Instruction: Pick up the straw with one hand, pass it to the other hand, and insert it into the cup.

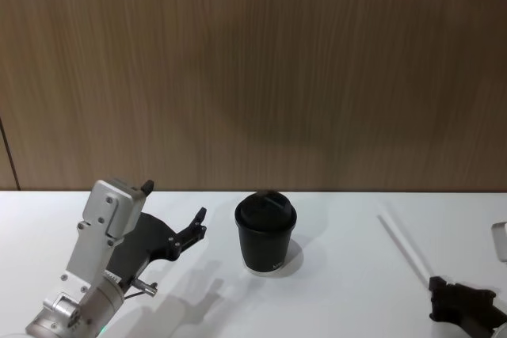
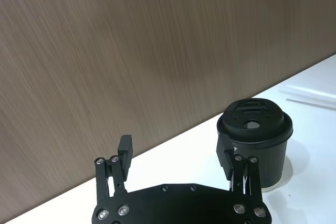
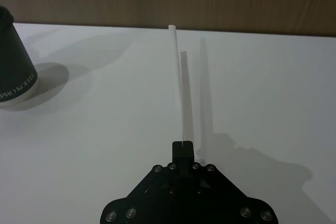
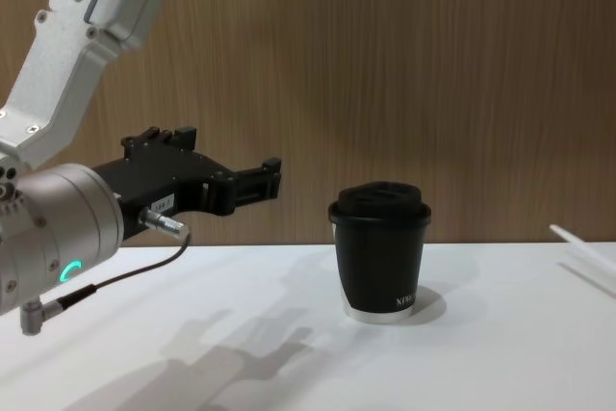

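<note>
The black lidded cup [image 1: 265,237] stands upright mid-table, also seen in the chest view [image 4: 379,257]. My left gripper [image 1: 192,231], on its silver wrist, hovers open to the left of the cup and holds nothing. In the left wrist view its fingers [image 2: 125,150] are spread wide, with the cup [image 2: 255,140] just beyond one of them. To the right of the cup, the white straw [image 1: 404,247] angles toward my right gripper [image 1: 437,284]. The right wrist view shows that gripper [image 3: 182,144] shut on the straw's near end, the straw [image 3: 177,82] sticking out slightly above its own shadow.
The white table [image 1: 341,298] ends at a brown wood-grain wall [image 1: 253,69] close behind the cup. A pale object [image 1: 501,241] shows at the right edge of the head view.
</note>
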### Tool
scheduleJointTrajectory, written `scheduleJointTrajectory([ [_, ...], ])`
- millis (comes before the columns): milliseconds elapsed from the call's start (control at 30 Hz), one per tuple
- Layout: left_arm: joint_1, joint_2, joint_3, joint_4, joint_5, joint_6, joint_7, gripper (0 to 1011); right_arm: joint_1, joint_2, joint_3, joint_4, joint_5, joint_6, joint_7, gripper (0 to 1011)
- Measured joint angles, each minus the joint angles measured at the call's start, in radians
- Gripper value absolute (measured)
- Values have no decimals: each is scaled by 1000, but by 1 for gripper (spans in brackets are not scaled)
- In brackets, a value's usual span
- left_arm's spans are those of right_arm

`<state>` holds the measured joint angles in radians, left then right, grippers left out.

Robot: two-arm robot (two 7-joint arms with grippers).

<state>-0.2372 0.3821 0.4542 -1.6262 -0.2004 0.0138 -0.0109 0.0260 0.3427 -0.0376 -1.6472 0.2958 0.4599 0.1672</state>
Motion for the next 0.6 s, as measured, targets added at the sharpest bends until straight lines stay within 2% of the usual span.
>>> scheduleJointTrajectory([
  [333, 0, 0, 0, 0, 0, 0, 0, 1003, 1, 3, 25, 21, -12, -137, 20, 0],
  [600, 0, 0, 0, 0, 0, 0, 0, 1003, -3, 27, 51, 27, -11, -266, 63, 1],
])
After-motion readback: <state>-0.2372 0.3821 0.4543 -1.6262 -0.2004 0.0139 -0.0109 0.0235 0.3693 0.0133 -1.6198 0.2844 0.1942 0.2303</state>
